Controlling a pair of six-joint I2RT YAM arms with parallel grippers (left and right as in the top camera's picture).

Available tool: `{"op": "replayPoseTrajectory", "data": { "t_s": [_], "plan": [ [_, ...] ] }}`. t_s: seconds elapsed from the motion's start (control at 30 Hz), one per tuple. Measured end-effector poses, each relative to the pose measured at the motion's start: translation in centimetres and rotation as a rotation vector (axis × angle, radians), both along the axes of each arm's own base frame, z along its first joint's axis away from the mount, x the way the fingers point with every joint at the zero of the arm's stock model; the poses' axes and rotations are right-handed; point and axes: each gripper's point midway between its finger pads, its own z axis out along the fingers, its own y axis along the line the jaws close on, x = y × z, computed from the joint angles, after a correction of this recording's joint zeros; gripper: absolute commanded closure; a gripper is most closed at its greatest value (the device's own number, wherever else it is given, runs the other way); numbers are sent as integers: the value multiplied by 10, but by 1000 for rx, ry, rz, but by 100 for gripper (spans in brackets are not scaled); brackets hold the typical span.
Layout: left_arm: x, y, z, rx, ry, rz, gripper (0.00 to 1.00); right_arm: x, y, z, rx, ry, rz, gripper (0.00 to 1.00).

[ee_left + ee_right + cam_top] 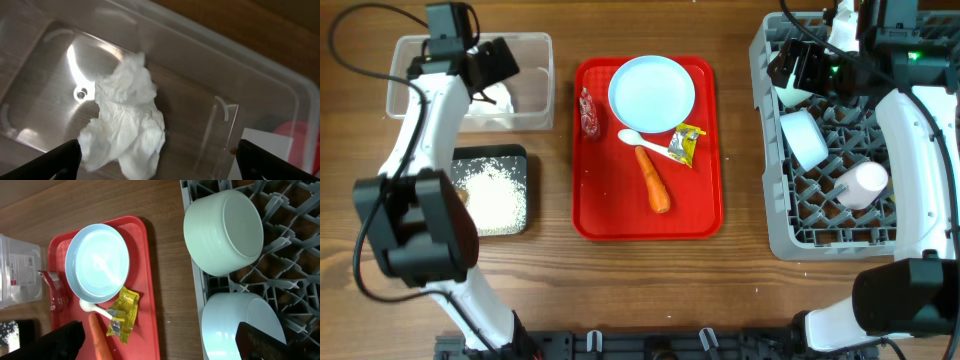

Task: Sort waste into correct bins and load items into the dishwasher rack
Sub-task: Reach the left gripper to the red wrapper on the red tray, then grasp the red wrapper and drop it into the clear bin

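My left gripper (490, 65) is open and empty over the clear tub (535, 45), just above the crumpled white tissue (127, 120) lying inside it. The black tray (490, 155) holds white rice (498, 195). On the red tray (705, 215) lie the light blue plate (652, 92), white spoon (645, 142), carrot (653, 180), yellow wrapper (686, 143) and red wrapper (588, 112). My right gripper (800, 65) is open and empty over the grey rack's (770, 235) left edge. Two bowls (223, 230) (240, 325) and the pink cup (860, 185) sit in the rack. The yellow cup is out of view.
Bare wooden table (740, 290) runs between the red tray and the rack. The left arm (420, 150) reaches across the black tray's left side. The tub's white label (20, 275) shows in the right wrist view.
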Motion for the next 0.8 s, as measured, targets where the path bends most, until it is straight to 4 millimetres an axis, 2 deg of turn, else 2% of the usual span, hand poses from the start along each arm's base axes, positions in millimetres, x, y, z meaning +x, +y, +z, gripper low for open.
{"op": "replayPoseTrajectory", "data": {
  "t_s": [0.07,0.17,0.27,0.33,0.37,0.43,0.6,0.7,0.8],
  "plan": [
    [0,-8,-14,-14,29,-38,0,0,0,0,-1,0,-1,0],
    [-1,-18,-16,-34,39,-75,0,0,0,0,-4,0,2,1],
    [-14,-50,-13,-86,83,-166,3,0,0,0,-9,-2,11,0],
    [-29,-80,-8,-112,123,-236,8,0,0,0,-11,-2,14,1],
    [-41,-103,-3,-124,149,-288,10,-1,0,0,-11,-1,14,0],
    [-58,-135,0,-132,194,-367,13,0,0,0,-11,-3,14,1],
    [-87,-196,-14,-127,268,-507,16,-1,0,-1,-11,-1,14,0],
    [-96,-211,-38,-107,323,-518,19,-2,0,-1,-11,5,14,1],
    [-96,-211,-63,-95,366,-496,31,-3,0,-2,-12,8,16,0]
  ]
}}
